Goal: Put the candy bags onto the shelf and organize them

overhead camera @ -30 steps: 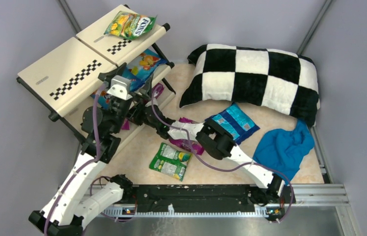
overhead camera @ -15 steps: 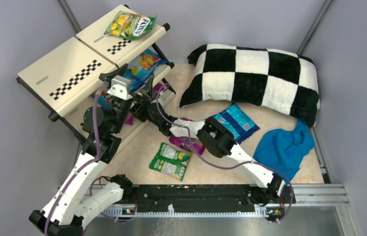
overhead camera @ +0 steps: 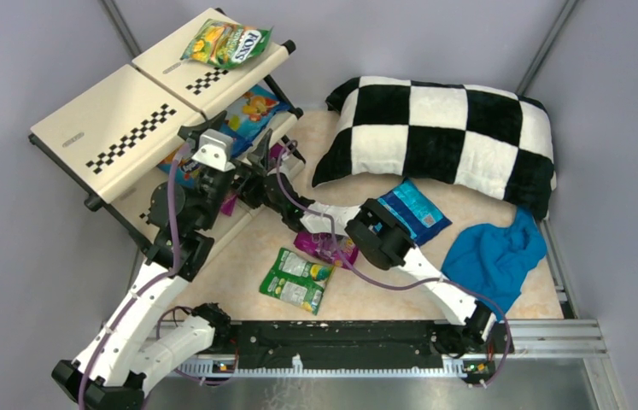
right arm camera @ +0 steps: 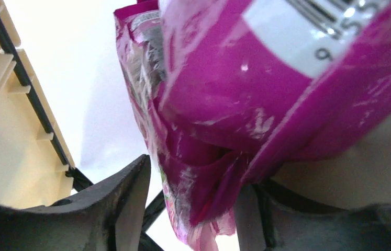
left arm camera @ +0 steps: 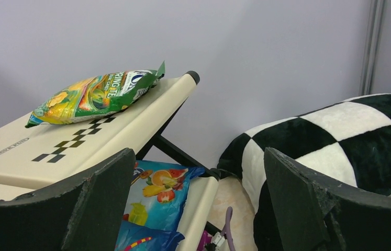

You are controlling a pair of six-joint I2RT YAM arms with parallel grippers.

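Note:
The cream shelf (overhead camera: 127, 120) stands at the back left. A green-yellow FOX'S candy bag (overhead camera: 225, 43) (left arm camera: 93, 97) lies on its top tier, and a blue fruit-print bag (overhead camera: 251, 111) (left arm camera: 156, 201) on the middle tier. My right gripper (overhead camera: 247, 184) (right arm camera: 196, 204) reaches in at the lower tier. It is open, and the edge of a magenta bag (right arm camera: 266, 89) hangs loose between its fingers. My left gripper (overhead camera: 223, 135) (left arm camera: 198, 209) hovers in front of the shelf, wide open and empty. On the table lie another magenta bag (overhead camera: 324, 246), a green-white bag (overhead camera: 296, 279) and a blue bag (overhead camera: 409, 213).
A black-and-white checkered pillow (overhead camera: 443, 137) (left arm camera: 339, 151) lies at the back right. A plain blue cloth (overhead camera: 494, 256) sits crumpled at the right. The black tube frame of the shelf crosses close by both grippers. Grey walls enclose the table.
My right arm has moved slightly right and further in under the shelf with the magenta bag. Its jaws have parted from the bag. The left gripper has shifted slightly.

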